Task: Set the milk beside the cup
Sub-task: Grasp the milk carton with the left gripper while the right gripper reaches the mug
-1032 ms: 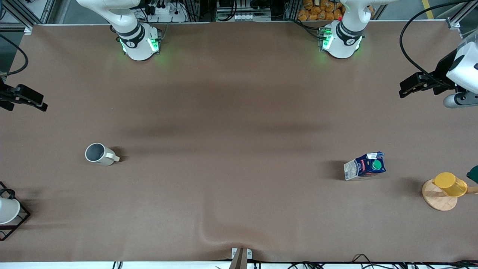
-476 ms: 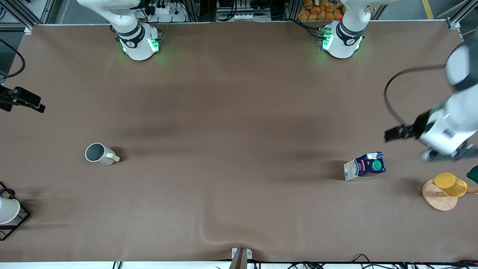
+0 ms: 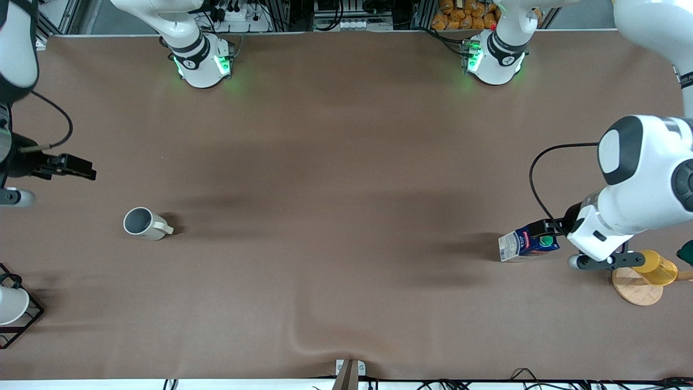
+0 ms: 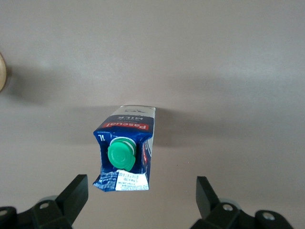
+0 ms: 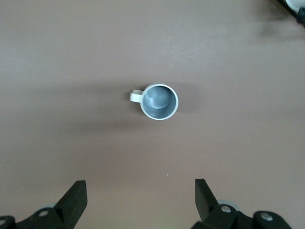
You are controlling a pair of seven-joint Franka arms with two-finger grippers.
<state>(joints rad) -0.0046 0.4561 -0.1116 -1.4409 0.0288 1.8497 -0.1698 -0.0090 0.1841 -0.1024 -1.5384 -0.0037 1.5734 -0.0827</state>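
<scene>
The milk (image 3: pixel 526 243) is a dark blue carton with a green cap, standing on the table toward the left arm's end. In the left wrist view the milk (image 4: pixel 125 150) shows from above. My left gripper (image 3: pixel 546 226) hangs over the carton's cap end, and in its own view it (image 4: pixel 141 200) is open and empty, with the carton still below and ahead of the fingers (image 4: pixel 75 193). The cup (image 3: pixel 143 223), pale grey-white with a small handle, stands toward the right arm's end. My right gripper (image 3: pixel 81 167) is in the air above the table near it, open and empty (image 5: pixel 140 198), with the cup (image 5: pixel 159 101) ahead of it.
A yellow plastic cup (image 3: pixel 654 267) sits on a round wooden disc (image 3: pixel 634 290) beside the milk, partly under the left arm. A dark green thing (image 3: pixel 686 252) shows at the edge there. A white cup in a black wire frame (image 3: pixel 12 306) stands nearer the camera than the grey cup.
The left arm has swung in from the table's end and come down over the milk. The right gripper has shifted a little toward the cup. Milk and cup have not moved.
</scene>
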